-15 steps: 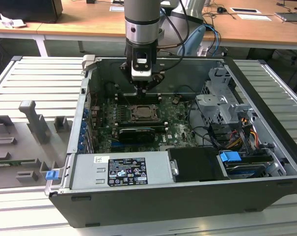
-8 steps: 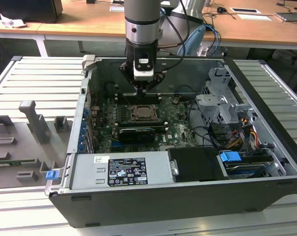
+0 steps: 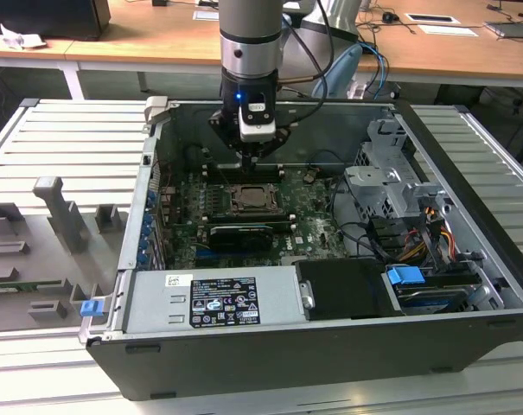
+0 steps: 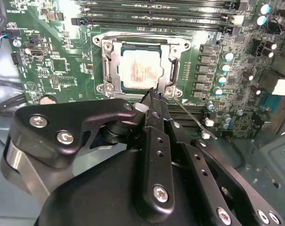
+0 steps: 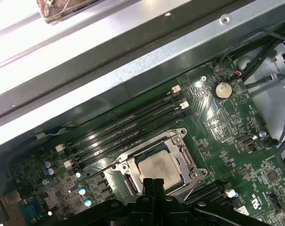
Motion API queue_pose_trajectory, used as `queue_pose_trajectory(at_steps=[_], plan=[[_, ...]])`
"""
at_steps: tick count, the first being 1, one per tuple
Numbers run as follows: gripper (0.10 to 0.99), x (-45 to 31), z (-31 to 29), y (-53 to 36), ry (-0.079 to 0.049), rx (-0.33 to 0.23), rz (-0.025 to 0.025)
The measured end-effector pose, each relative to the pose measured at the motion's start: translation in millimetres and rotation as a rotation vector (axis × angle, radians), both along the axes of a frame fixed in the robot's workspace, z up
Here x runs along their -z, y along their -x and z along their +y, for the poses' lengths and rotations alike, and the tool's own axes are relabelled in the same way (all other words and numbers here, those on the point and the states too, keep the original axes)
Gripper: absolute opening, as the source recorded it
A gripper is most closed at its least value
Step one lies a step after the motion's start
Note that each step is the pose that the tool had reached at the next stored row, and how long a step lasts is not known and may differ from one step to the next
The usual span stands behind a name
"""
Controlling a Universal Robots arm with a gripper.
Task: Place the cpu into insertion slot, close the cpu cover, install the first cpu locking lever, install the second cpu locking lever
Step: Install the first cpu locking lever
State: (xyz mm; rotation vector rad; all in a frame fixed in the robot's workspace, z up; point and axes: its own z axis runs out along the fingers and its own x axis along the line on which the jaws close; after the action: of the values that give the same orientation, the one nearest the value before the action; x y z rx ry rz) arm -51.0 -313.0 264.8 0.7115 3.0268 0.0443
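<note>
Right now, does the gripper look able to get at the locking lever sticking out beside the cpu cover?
Probably yes. The gripper hangs close above the corner of the cpu cover where the lever sticks out, and nothing lies between them.

Jaws above insertion slot (image 3: 252, 210), inside open computer case (image 3: 330, 354).

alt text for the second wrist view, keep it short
The black tool has its tip at a corner of the slot, where the cpu lies under the closed cover. One thin lever juts out beside the tip, over the green board.
</note>
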Motion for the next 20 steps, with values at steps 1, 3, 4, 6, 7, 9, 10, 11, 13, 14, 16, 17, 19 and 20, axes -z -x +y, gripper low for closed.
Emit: queue_pose_trajectory(at_steps=[1,3,4,6,7,9,10,11,13,14,16,17,19,20], plan=[[0.106,0.0,0.0,0.0,0.0,-0.007,0.0],[0.106,0.0,0.0,0.0,0.0,-0.024,0.0],[0.106,0.0,0.0,0.0,0.0,-0.031,0.0],[0.106,0.0,0.0,0.0,0.0,-0.052,0.0],[0.106,0.0,0.0,0.0,0.0,-0.06,0.0],[0.106,0.0,0.0,0.0,0.0,-0.082,0.0],[0.106,0.0,0.0,0.0,0.0,-0.105,0.0],[0.106,0.0,0.0,0.0,0.0,-0.122,0.0],[0.106,0.1,0.0,0.0,0.0,-0.174,0.0],[0.106,0.1,0.0,0.1,0.0,-0.19,0.0],[0.106,0.1,-0.1,0.4,0.0,-0.225,0.0],[0.106,0.2,-0.1,0.5,0.0,-0.245,0.0],[0.106,0.1,-0.1,0.6,0.0,-0.269,0.0],[0.106,0.1,-0.1,0.6,0.0,-0.282,0.0]])
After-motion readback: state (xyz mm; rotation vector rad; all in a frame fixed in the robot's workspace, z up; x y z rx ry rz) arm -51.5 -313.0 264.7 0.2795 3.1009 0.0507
